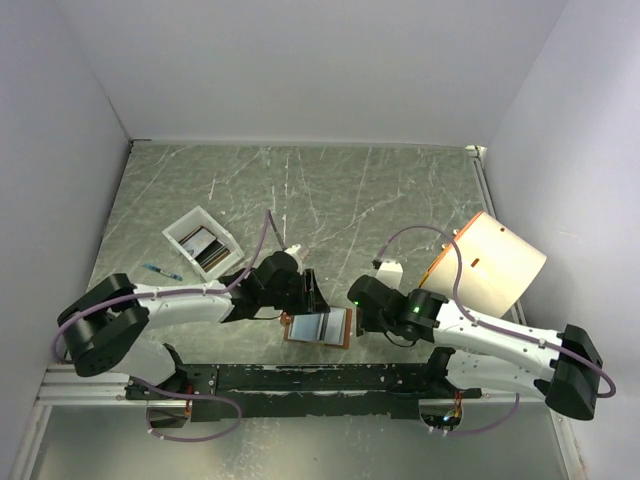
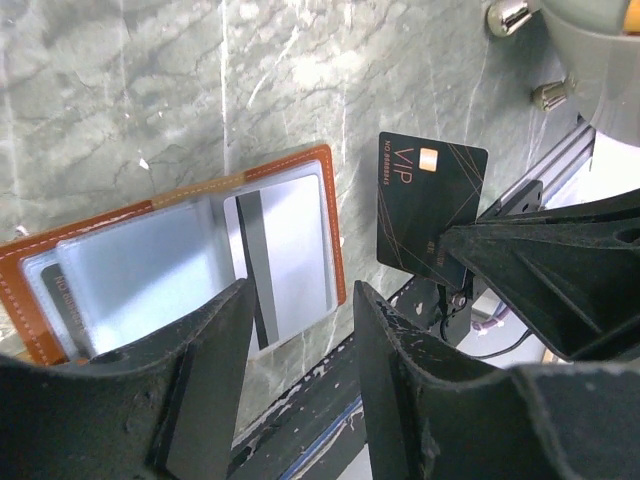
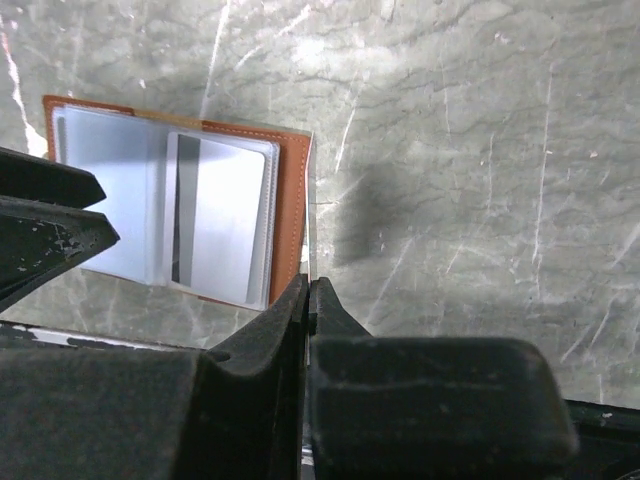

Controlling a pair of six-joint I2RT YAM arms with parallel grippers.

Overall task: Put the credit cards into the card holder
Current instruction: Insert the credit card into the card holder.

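The card holder (image 1: 318,327) lies open on the table, brown leather with pale clear sleeves, between both grippers. It shows in the left wrist view (image 2: 190,265) and the right wrist view (image 3: 291,205). A pale card with a dark stripe (image 2: 285,260) sits in its sleeve. My right gripper (image 1: 357,314) is shut on a dark VIP credit card (image 2: 425,205), held on edge just right of the holder; the right wrist view shows it edge-on (image 3: 312,235). My left gripper (image 1: 312,295) is open and empty above the holder's far edge. More credit cards (image 1: 203,248) lie in the white tray.
The white tray (image 1: 180,228) stands at the left. A large cream cylinder with an orange rim (image 1: 490,265) lies at the right. A small blue object (image 1: 162,271) lies near the left arm. A black rail (image 1: 300,378) runs along the near edge.
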